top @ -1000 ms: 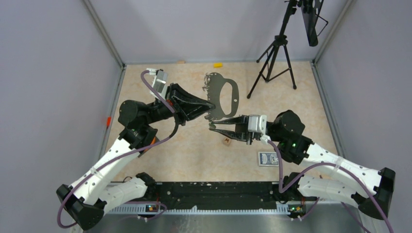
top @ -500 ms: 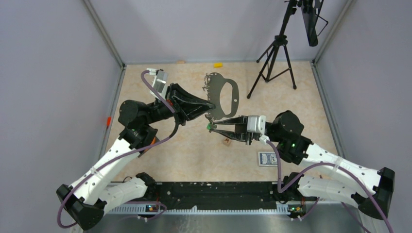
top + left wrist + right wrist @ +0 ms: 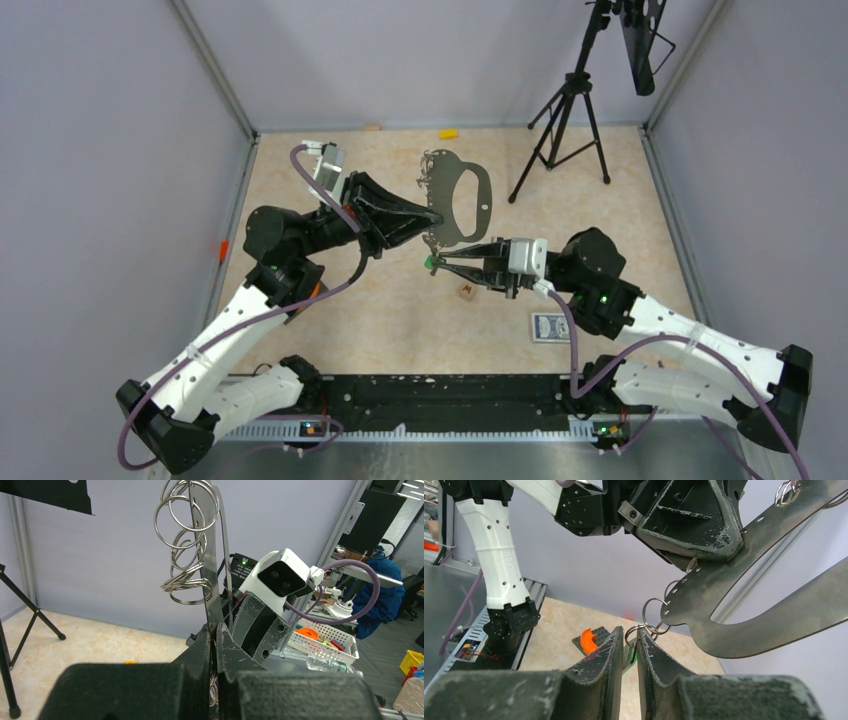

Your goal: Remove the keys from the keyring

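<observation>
The left end effector (image 3: 437,215) is clamped tight on the near-left edge of the large flat grey D-shaped metal keyring (image 3: 484,205), holding it clear of the worktop (image 3: 330,310) with its long axis running near to far. A chain of small silver split rings (image 3: 655,612) hangs from the keyring's near end, carrying the thin key with the bright green head (image 3: 628,656). The right end effector (image 3: 626,645) points left, its fingers narrow with that green head between them. Whether they already pinch it I cannot tell. The right arm is the nearer one. A pull would likely go near and right, away from the keyring. No container shows on the worktop.
</observation>
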Robot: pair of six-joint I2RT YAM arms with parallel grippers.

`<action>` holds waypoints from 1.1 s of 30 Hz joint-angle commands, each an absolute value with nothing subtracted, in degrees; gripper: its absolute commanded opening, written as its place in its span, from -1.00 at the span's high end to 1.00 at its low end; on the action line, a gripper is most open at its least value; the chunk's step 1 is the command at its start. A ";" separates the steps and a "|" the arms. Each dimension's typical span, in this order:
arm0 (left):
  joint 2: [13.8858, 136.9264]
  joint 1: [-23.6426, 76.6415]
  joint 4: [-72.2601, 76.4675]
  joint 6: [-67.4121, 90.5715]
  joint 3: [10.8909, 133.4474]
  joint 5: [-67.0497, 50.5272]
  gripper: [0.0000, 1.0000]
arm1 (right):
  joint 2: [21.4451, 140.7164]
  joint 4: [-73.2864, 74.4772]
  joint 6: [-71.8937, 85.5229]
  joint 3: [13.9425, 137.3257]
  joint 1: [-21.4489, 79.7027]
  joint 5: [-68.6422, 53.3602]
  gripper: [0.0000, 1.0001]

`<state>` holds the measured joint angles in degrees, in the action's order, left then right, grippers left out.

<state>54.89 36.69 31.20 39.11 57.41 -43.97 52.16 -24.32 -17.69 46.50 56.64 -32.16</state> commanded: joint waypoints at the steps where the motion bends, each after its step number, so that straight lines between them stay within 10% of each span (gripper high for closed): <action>1: 53.79 36.65 34.90 39.87 57.57 -42.76 1.00 | 52.25 -24.04 -17.84 45.29 57.33 -32.17 0.72; 9: 53.85 36.66 33.75 39.43 58.00 -42.19 1.00 | 52.22 -20.07 -19.60 46.62 57.31 -32.00 1.00; 33: 55.28 36.65 27.45 38.51 61.63 -38.95 1.00 | 49.67 -0.21 -38.05 53.70 57.30 -32.96 1.00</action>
<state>55.64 36.69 23.09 37.98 58.22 -41.28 50.54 -5.54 -34.54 51.53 56.64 -31.44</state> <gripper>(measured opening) 0.031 0.031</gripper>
